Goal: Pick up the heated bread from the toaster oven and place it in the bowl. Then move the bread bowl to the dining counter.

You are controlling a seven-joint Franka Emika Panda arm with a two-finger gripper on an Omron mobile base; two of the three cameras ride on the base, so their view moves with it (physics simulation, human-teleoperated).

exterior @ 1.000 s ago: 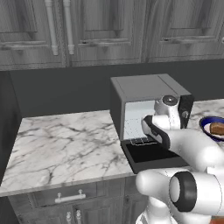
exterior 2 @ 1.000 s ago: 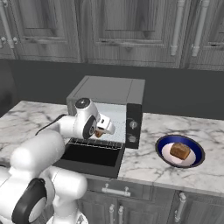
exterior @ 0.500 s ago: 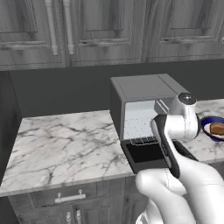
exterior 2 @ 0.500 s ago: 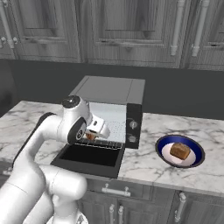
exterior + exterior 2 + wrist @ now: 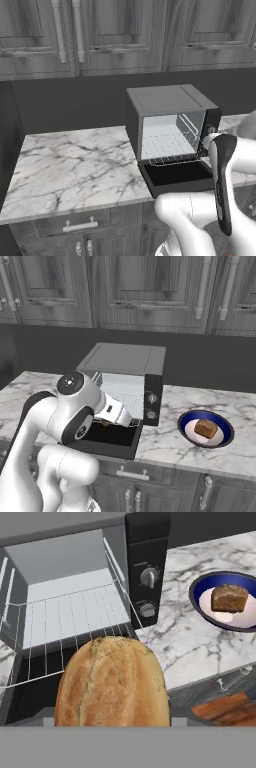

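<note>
- The toaster oven [image 5: 145,572] stands at the left with its door [image 5: 107,438] dropped open. Its wire rack [image 5: 70,622] is bare.
- The heated bread [image 5: 112,682] hangs just outside the oven mouth, over the open door and clear of the rack. In the hand view its long axis runs from 6 to 12 o'clock.
- The gripper [image 5: 106,421] sits at the front of the oven, above the door. Its fingertips are hidden behind the loaf. Since the loaf rests on nothing, I judge the jaws clamped on it.
- The marble counter [image 5: 190,642] lies between the oven and the bowl.
- The bowl [image 5: 196,592] stands on that counter beyond the oven's knob side. It is at about 2 o'clock from the loaf in the hand view and at 3 o'clock from the gripper in the right base view.
- A smaller brown piece [image 5: 229,598] already lies in the bowl, near its middle.
- The carry must therefore go sideways toward 3 o'clock, past the knob panel, ending over the bowl's near side.
</note>
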